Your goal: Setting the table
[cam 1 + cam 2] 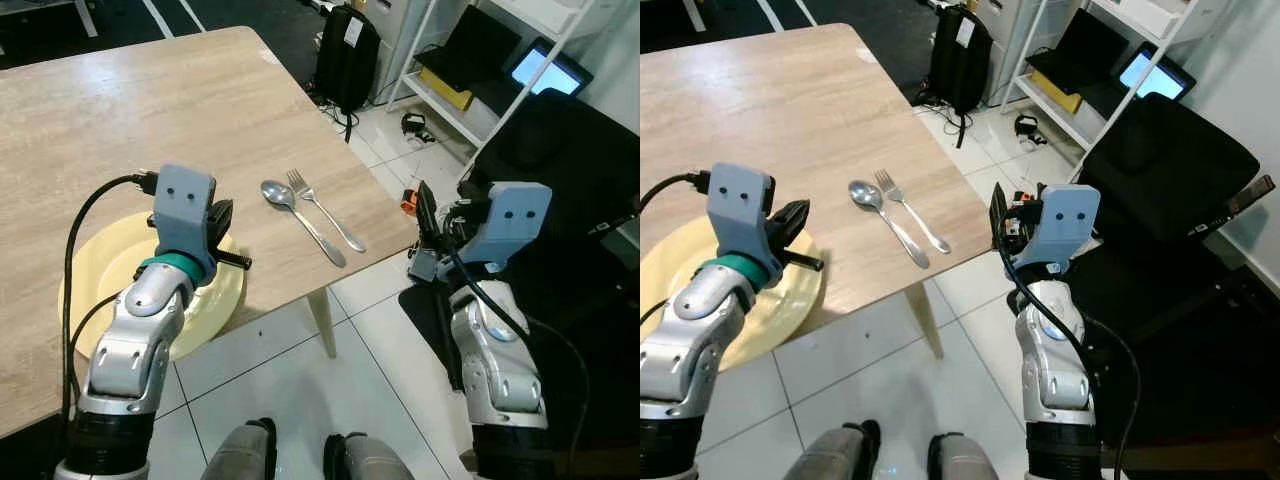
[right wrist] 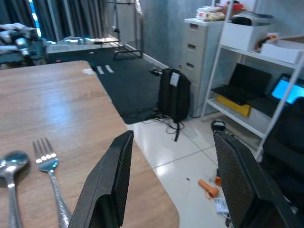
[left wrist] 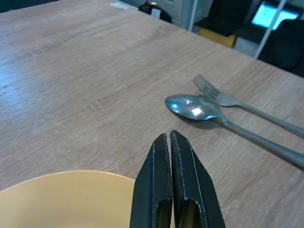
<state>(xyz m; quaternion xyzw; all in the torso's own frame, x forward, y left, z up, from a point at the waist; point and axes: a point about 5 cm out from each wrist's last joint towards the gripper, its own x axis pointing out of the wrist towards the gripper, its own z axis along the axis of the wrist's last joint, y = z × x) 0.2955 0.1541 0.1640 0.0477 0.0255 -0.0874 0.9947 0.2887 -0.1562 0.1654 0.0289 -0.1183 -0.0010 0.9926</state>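
Yellow, my one plate (image 1: pixel 110 262) overhangs the table's (image 1: pixel 130 110) near edge; one spoon (image 1: pixel 299 219) and one fork (image 1: pixel 322 208) lie side by side by its near right corner. My left gripper (image 3: pixel 174 166) hovers clenched over the plate's rim; my right gripper (image 2: pixel 178 175) gapes released off the table's right edge

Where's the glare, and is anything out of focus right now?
Left wrist view: bright highlights on the spoon bowl, pale sheen on the table; the shut left pincer looks soft up close. Right wrist view: the open right pincer is slightly blurred and the fork tines glint. Eye views look sharp.
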